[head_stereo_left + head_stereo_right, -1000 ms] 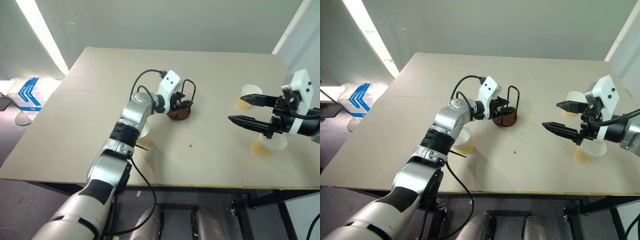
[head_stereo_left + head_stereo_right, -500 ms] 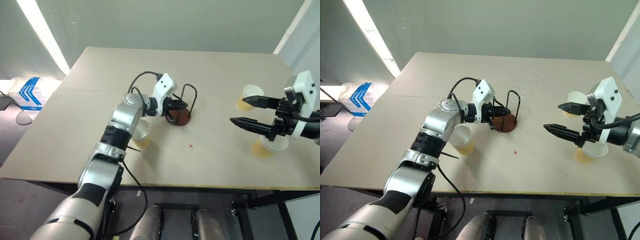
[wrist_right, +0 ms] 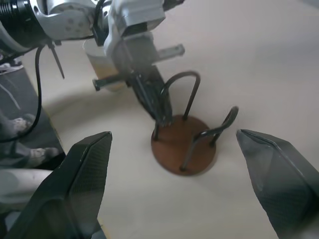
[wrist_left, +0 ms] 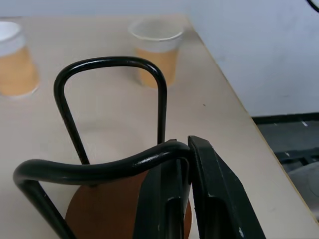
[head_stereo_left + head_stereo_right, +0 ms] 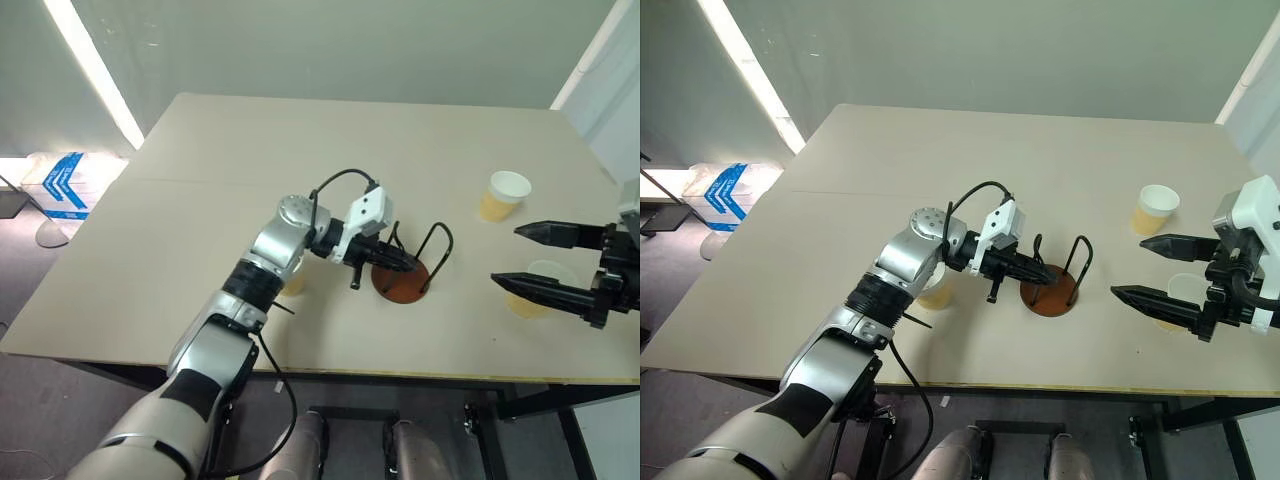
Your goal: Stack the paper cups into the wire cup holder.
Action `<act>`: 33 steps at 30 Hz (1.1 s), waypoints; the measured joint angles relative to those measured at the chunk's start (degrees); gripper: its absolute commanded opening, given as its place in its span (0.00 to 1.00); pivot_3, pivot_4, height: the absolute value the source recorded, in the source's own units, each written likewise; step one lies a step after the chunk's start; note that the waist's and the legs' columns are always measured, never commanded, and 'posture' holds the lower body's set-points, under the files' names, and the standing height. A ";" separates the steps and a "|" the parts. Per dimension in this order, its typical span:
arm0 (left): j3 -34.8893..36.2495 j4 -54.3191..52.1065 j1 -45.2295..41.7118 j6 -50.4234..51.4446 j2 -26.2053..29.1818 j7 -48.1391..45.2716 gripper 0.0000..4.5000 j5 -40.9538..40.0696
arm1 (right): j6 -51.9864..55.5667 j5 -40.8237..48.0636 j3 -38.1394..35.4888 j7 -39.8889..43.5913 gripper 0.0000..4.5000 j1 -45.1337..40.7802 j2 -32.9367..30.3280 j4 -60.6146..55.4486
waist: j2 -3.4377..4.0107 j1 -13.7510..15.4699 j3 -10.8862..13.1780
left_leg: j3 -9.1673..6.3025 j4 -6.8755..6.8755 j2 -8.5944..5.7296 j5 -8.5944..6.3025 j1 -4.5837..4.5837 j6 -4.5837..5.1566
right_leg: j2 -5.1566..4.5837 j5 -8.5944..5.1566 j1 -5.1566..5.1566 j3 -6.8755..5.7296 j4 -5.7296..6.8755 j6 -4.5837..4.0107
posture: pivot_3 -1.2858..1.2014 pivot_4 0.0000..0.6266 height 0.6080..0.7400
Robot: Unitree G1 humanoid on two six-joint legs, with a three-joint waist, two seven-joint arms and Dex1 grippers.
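The wire cup holder (image 5: 402, 284), a reddish-brown disc with black wire loops, stands near the table's front middle. My left gripper (image 5: 397, 262) is shut on one of its loops (image 4: 99, 167), as the left wrist view shows close up. One paper cup (image 5: 505, 195) stands upright at the right rear. Another paper cup (image 5: 535, 292) sits behind my right gripper (image 5: 504, 255), which hangs open to the right of the holder with nothing between its fingers. A third cup (image 5: 935, 291) is partly hidden behind my left forearm.
The table's front edge (image 5: 400, 375) runs close below the holder and the right gripper. On the floor to the left lies a blue-and-white package (image 5: 62, 185). Bare tabletop stretches across the back and left.
My left gripper closed on a wire loop and pulled the holder toward the front and right of the table. The right gripper drew back toward the right, still open.
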 measured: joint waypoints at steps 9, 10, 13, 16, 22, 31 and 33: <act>-3.10 2.16 -0.07 -5.39 0.79 -1.25 0.25 4.71 | 0.01 2.27 -0.94 -2.82 0.94 1.03 -0.06 -1.10 | 0.05 0.00 -0.03 | 0.02 0.18 -0.01 -0.07 0.05 0.14 | 0.00 -0.20 0.14 0.06 -0.03 0.46 | 0.52 0.24 1.00; -3.88 2.22 0.37 -5.43 1.46 -1.94 0.34 5.33 | -0.19 2.24 -0.88 -2.86 0.94 1.03 -0.09 -1.03 | 0.05 -0.03 -0.03 | 0.02 0.18 -0.01 -0.08 0.03 0.14 | 0.00 -0.20 0.12 0.05 -0.03 0.46 | 0.52 0.24 1.00; -4.04 2.49 1.01 -5.65 2.69 -2.46 0.59 6.28 | -1.17 2.09 -0.27 -2.88 0.94 0.84 -0.40 -0.62 | 0.05 -0.08 -0.03 | 0.01 0.17 -0.01 -0.07 0.00 0.13 | 0.01 -0.21 0.08 0.04 -0.02 0.47 | 0.52 0.24 1.00; -3.83 2.50 0.96 -6.14 3.66 -1.77 0.83 6.97 | -2.20 1.70 1.82 -2.83 0.94 0.71 -0.54 -0.18 | 0.06 -0.08 -0.04 | 0.01 0.18 -0.01 -0.07 -0.02 0.13 | 0.01 -0.19 0.09 0.04 -0.02 0.46 | 0.52 0.24 1.00; -2.42 -0.82 0.96 -6.36 6.73 -0.62 1.00 7.37 | -4.50 -0.60 4.29 -2.06 0.94 0.34 -1.72 1.03 | 0.07 -0.10 -0.04 | 0.02 0.18 -0.02 -0.09 -0.03 0.10 | 0.01 -0.18 0.06 0.04 -0.02 0.40 | 0.52 0.24 1.00; 4.17 -7.85 1.16 -3.20 11.48 2.07 1.00 4.57 | -13.18 -11.46 13.02 4.20 0.94 -2.89 -5.56 8.39 | 0.08 -0.27 -0.05 | 0.04 0.23 -0.01 -0.10 -0.04 0.00 | 0.00 -0.15 0.06 0.05 -0.01 0.22 | 0.52 0.24 1.00; 5.89 -9.71 1.37 -1.33 12.89 2.49 1.00 2.96 | -16.80 -14.94 18.20 5.88 0.94 -8.63 -6.76 12.82 | 0.08 -0.52 -0.05 | 0.04 0.23 -0.01 -0.10 -0.02 0.01 | 0.01 -0.13 0.04 0.05 0.00 0.20 | 0.52 0.24 1.00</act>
